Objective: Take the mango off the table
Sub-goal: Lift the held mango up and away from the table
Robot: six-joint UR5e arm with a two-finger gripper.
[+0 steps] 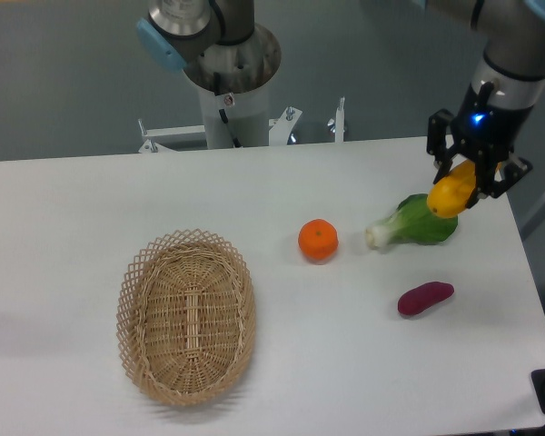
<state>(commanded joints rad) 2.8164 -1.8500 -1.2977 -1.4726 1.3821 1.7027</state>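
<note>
Yellow mango (450, 196) half-hidden in hand (470, 182)

I can read no text, brand or number anywhere; the small red-marked sticker (225, 100) on the robot's pedestal (231, 91), at twelve o'clock, is too blurred.

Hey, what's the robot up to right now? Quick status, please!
Gripper jaws shut on the mango. Mango held above the table, over the leafy green vegetable. Nothing in the way.
</note>
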